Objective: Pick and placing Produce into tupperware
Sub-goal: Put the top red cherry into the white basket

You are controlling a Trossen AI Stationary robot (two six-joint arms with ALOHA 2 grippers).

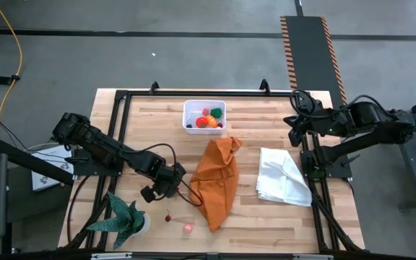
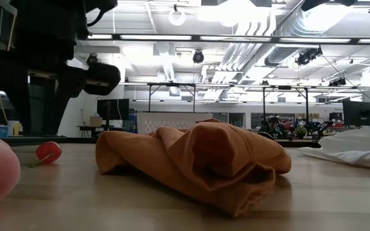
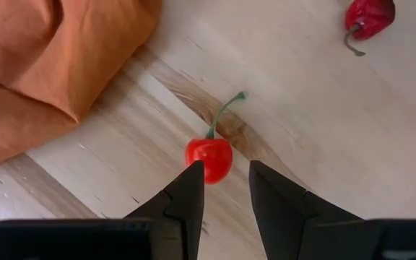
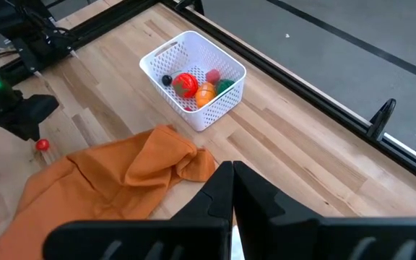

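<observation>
A small red cherry (image 3: 209,157) with a green stem lies on the wooden table, also seen in the low view (image 2: 48,151). My left gripper (image 3: 226,167) hangs over it, open and pointing down, its two fingertips just short of the fruit. It stands near the table's front left (image 1: 162,189). A dark red pepper (image 3: 367,18) and a pink piece (image 1: 188,228) lie nearby on the table. The white tupperware (image 1: 204,115) stands at the far middle with several pieces of produce inside. My right gripper (image 4: 231,180) is shut and held high at the far right (image 1: 295,121).
A crumpled orange cloth (image 1: 219,180) lies in the middle, right beside the cherry. A white cloth (image 1: 284,177) lies to its right. A green spiky potted plant (image 1: 125,220) stands at the near left corner. A black frame (image 1: 121,97) borders the table.
</observation>
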